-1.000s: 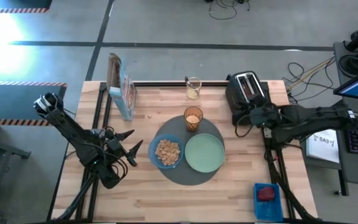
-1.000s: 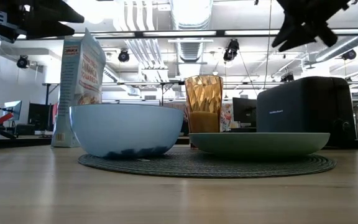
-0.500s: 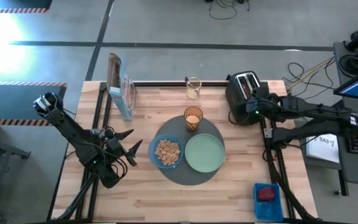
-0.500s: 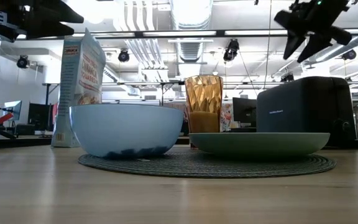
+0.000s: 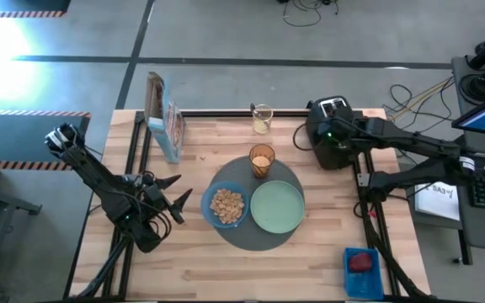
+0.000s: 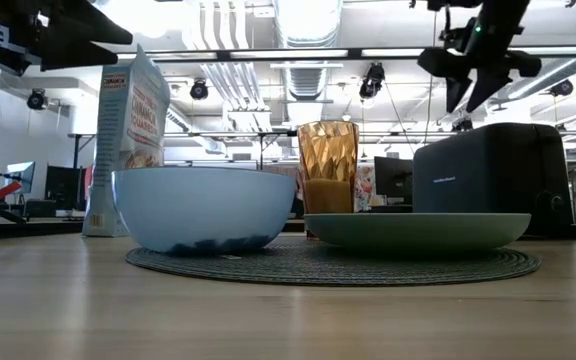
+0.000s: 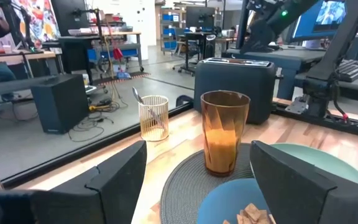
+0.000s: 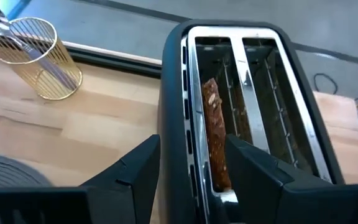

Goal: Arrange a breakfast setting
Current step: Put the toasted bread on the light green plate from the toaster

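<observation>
A round dark-grey mat lies mid-table. On it stand a blue bowl of cereal, an empty pale green plate and a glass of orange drink. A pale spoon stands in a gold wire holder at the far edge. My right gripper is open and hangs above the black toaster. Its fingers point down on either side of a brown toast slice that stands in one slot. It touches nothing. My left gripper is open and empty, left of the bowl.
A blue cereal box stands upright at the far left. A blue tub holding something red sits at the near right corner. A crumb lies near the box. Bare wood shows along the near edge.
My right gripper has swung from the toaster's near side toward the far edge. It now hangs over the toaster's slots, tipped with its fingers pointing down. The left arm and the breakfast things have kept still.
</observation>
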